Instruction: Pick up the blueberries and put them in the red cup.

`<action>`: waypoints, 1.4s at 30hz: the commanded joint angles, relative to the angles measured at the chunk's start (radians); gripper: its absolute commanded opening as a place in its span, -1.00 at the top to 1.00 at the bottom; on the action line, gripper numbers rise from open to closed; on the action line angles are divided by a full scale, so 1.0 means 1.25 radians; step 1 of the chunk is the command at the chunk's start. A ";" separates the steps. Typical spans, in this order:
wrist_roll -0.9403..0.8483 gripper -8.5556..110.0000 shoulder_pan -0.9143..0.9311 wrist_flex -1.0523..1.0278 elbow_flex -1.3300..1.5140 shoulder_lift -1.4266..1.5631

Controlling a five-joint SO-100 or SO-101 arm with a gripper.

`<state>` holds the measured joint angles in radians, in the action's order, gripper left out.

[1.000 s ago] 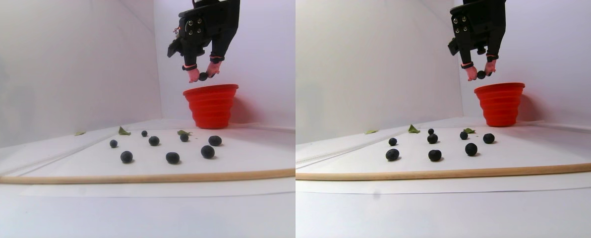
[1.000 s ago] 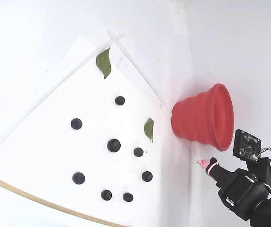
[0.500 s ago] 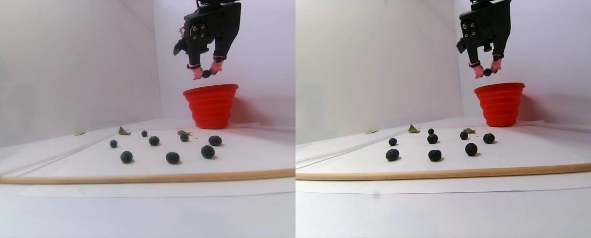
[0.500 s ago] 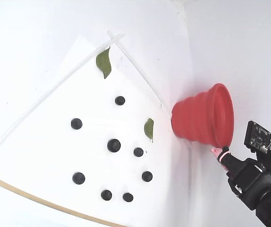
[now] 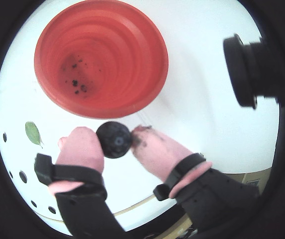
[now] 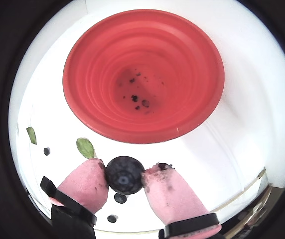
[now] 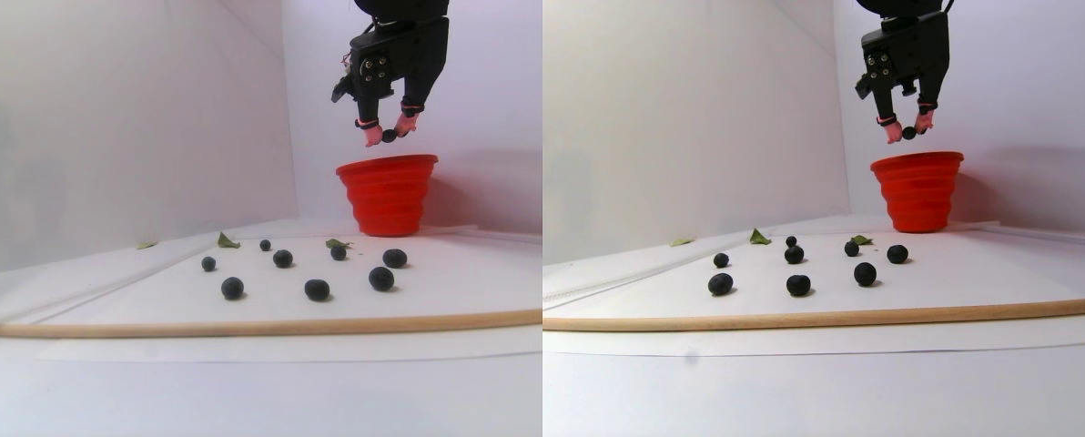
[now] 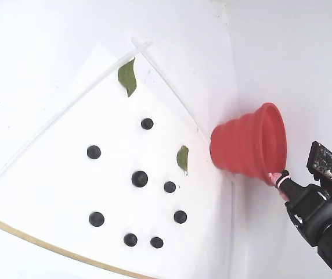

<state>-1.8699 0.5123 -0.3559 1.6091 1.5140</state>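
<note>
The end effector (image 5: 123, 139) pinches one matte, near-black round blueberry (image 5: 113, 140) between two soft pink fingertips (image 5: 80, 147), each pad banded with a black strap where it joins the black plastic finger. The right-hand pad is smudged with dark stains. In both wrist views the held berry sits just outside the rim of the red cup (image 5: 152, 74), at about 6 o'clock of the cup's mouth. In the stereo pair view the berry (image 7: 389, 135) hangs in the air above the rim of the cup (image 7: 388, 196), not touching it.

The cup is bright red and looks rubbery, with stepped concentric rings narrowing from a thick wide rim down to a small floor. Dark specks dot that floor (image 6: 137, 102).

In the fixed view eight loose blueberries (image 8: 139, 178) lie scattered on the smooth white table (image 8: 38, 70), well apart from one another and slightly uneven in size. Two flat green leaves lie among them: a larger pointed leaf (image 8: 127, 77) at about 12 o'clock of the group, and a smaller leaf (image 8: 182, 158) near the cup's base. A thin pale wooden rod (image 7: 260, 325) runs across the table in front of the berries.
</note>
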 commanded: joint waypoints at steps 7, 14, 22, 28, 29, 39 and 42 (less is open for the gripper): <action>0.038 0.62 0.005 0.020 -0.175 -0.020; 0.065 0.62 0.005 0.020 -0.279 -0.097; 0.071 0.61 0.004 0.020 -0.324 -0.129; 0.086 0.56 0.005 0.020 -0.334 -0.135; 0.093 0.54 0.002 0.020 -0.340 -0.139; 0.085 0.54 0.002 0.020 -0.274 -0.070; 0.080 0.55 0.002 0.020 -0.239 -0.045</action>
<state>-1.7533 0.5123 -0.3559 1.3192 1.3023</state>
